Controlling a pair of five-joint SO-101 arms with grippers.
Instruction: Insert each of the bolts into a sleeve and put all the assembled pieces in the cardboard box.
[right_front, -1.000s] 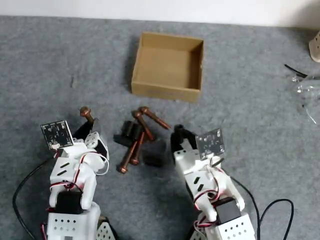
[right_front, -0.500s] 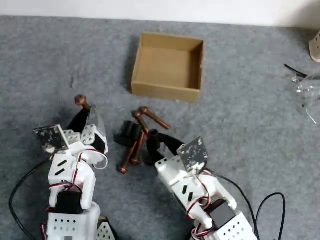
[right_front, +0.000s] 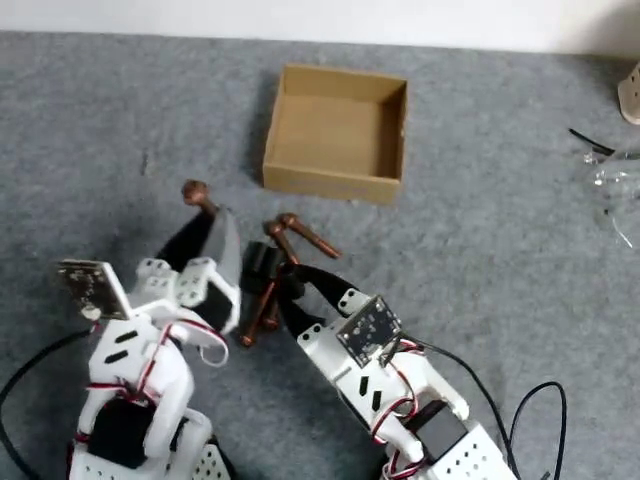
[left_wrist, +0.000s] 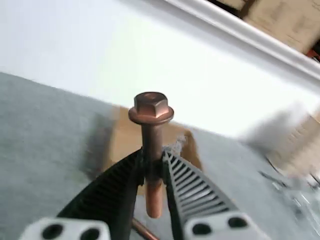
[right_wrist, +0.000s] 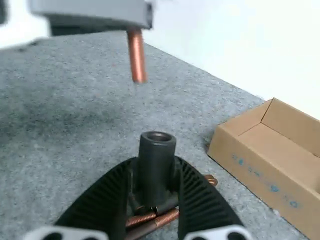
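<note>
My left gripper (left_wrist: 152, 167) is shut on a copper bolt (left_wrist: 151, 145), held upright with its hex head on top. In the high view that bolt (right_front: 197, 193) sits left of the parts pile, above the carpet. My right gripper (right_wrist: 156, 187) is shut on a black sleeve (right_wrist: 156, 162), open end up; the left arm's bolt tip (right_wrist: 136, 57) hangs above and a little beyond it. In the high view the right gripper (right_front: 288, 285) sits over the pile, where loose copper bolts (right_front: 308, 235) and another black sleeve (right_front: 260, 262) lie. The cardboard box (right_front: 335, 182) stands open behind them.
Grey carpet covers the table. Clear plastic bits and thin wires (right_front: 605, 170) lie at the far right edge. A black cable (right_front: 545, 415) loops by the right arm's base. The box (right_wrist: 270, 155) is to one side of the held sleeve.
The left arm carried its bolt right, toward the pile. The right arm swung left over the pile, and its gripper now holds a sleeve below the bolt.
</note>
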